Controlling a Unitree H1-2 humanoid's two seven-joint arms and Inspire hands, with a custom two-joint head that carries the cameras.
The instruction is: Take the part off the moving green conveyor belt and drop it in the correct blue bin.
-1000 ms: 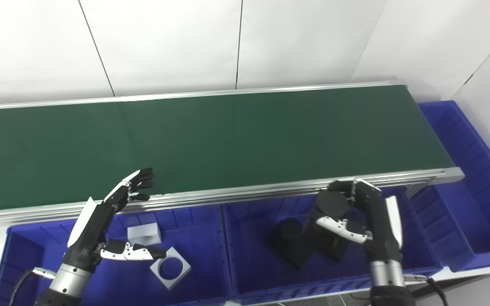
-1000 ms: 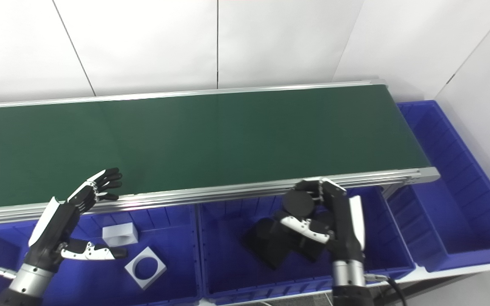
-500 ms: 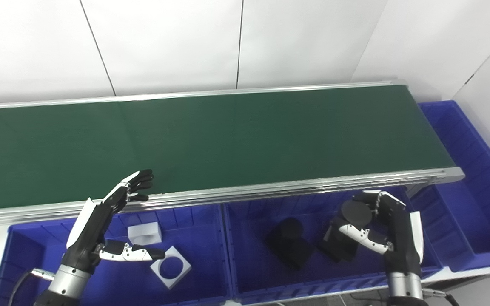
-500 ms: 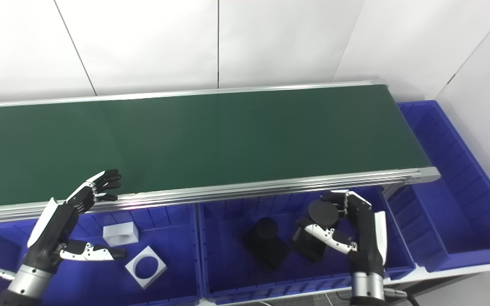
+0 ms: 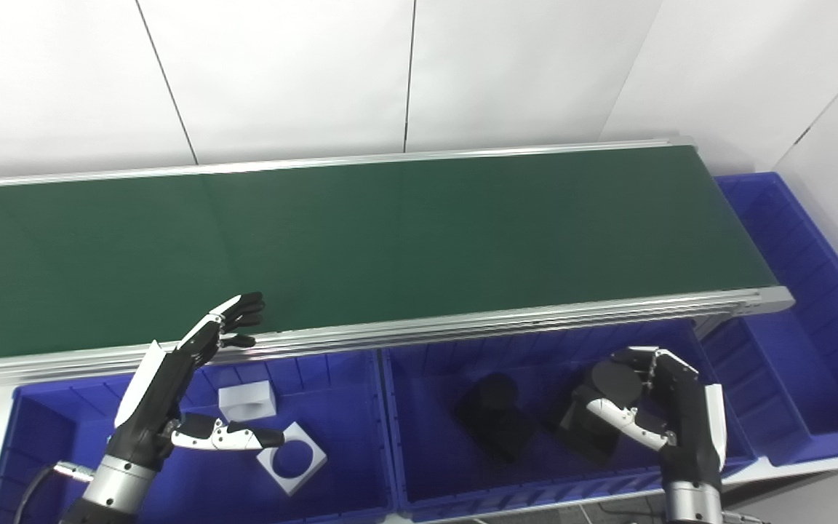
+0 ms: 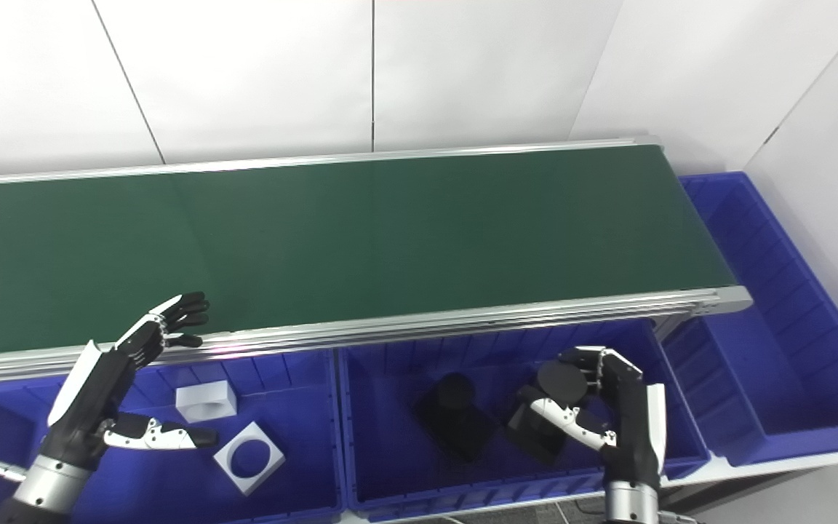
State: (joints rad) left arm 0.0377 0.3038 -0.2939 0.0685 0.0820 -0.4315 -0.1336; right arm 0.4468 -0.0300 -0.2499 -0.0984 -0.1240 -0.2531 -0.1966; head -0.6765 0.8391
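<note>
The green conveyor belt carries nothing that I can see. My right hand hangs low inside the middle blue bin, shut on a black part with a round top. Another black part lies on that bin's floor to its left. My left hand hovers open over the left blue bin, fingers pointing toward the belt's near rail, holding nothing.
A white block and a white square plate with a round hole lie in the left bin. A third blue bin stands at the belt's right end. The aluminium rail runs between belt and bins.
My right hand has carried the black part from the belt's near rail down and to the right into the middle bin. The left hand has barely moved.
</note>
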